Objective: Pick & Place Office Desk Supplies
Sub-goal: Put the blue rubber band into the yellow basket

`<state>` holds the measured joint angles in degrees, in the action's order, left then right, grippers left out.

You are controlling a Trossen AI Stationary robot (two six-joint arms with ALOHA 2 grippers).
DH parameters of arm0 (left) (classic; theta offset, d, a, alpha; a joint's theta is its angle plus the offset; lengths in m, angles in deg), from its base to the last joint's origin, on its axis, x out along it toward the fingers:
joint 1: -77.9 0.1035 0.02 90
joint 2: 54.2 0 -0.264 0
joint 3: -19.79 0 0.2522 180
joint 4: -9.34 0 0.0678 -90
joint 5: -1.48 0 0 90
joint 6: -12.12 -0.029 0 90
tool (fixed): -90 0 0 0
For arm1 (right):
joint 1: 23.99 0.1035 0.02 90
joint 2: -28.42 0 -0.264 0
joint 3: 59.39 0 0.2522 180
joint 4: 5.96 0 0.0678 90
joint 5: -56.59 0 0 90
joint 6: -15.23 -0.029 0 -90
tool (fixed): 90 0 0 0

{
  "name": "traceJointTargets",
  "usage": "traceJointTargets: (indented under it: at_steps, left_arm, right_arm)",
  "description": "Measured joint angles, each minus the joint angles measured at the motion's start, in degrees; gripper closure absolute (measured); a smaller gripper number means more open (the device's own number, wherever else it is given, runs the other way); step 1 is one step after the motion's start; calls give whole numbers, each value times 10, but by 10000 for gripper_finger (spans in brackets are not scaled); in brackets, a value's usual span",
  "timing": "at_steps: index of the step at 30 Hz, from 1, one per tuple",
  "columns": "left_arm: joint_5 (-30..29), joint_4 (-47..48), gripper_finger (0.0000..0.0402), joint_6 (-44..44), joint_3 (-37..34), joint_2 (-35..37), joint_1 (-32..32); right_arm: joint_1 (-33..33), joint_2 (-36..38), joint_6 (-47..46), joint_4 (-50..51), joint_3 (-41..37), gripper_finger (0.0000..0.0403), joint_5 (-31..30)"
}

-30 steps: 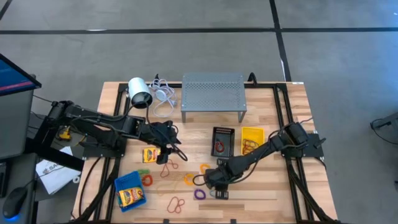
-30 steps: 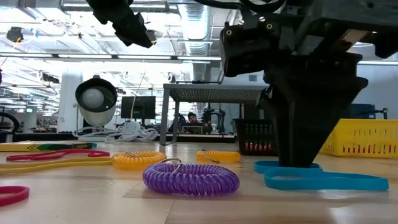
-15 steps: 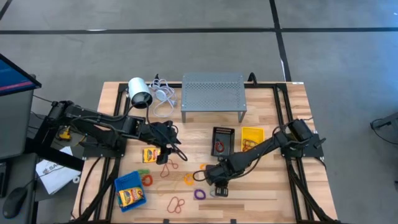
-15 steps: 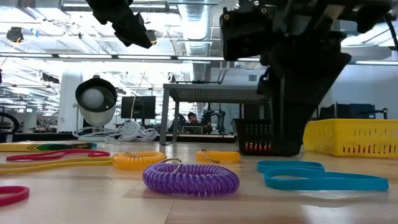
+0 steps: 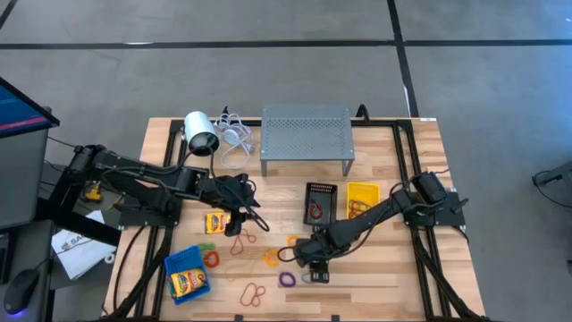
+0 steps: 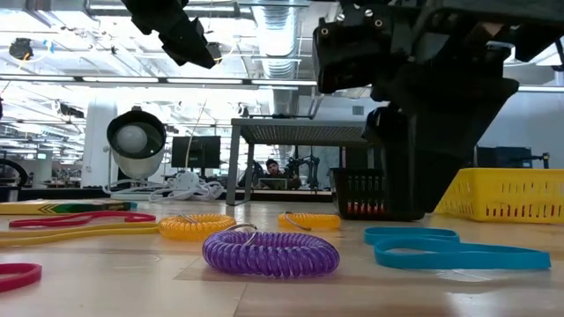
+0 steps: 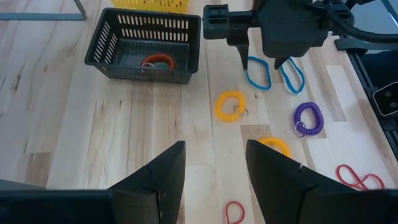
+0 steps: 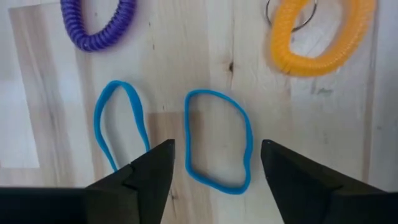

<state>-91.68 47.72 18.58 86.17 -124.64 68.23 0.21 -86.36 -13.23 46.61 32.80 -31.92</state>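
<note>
My right gripper (image 5: 313, 258) hovers open low over two pale blue bands (image 8: 217, 140) lying flat on the wood. Its fingers stand on either side of one band, and the other band (image 8: 121, 121) lies beside one finger. A purple coil (image 6: 270, 252) and orange coils (image 6: 196, 225) lie nearby. My left gripper (image 5: 241, 210) is open and raised above a yellow crayon box (image 5: 216, 223) and red bands (image 5: 243, 241). A second crayon box sits in the blue bin (image 5: 188, 277). The black bin (image 5: 320, 203), which holds a red band, and the yellow bin (image 5: 362, 199) stand side by side.
A grey perforated stand (image 5: 306, 139) and a white cylinder with cable (image 5: 202, 132) sit along the far side. More red loops (image 5: 253, 293) lie near the near edge. Bare wood lies to the right of the blue bands.
My right gripper, whose fingertips stood down at the pale blue bands, has risen and drawn slightly toward the far edge. The bands lie where they were.
</note>
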Motion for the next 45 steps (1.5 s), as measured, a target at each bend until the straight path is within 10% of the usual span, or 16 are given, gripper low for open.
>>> traceJointTargets:
  at_steps: [27, 40, 45]
  left_arm:
    - [15, 9, 243, 3, 0, 0, 0]
    - [15, 9, 243, 2, 0, 0, 0]
    - [15, 9, 243, 2, 0, 0, 0]
  right_arm:
    - [5, -32, -31, -32, -9, 174, -22]
    - [4, -34, -41, -15, -10, 377, -37]
    - [-1, -34, -41, -13, -10, 393, -31]
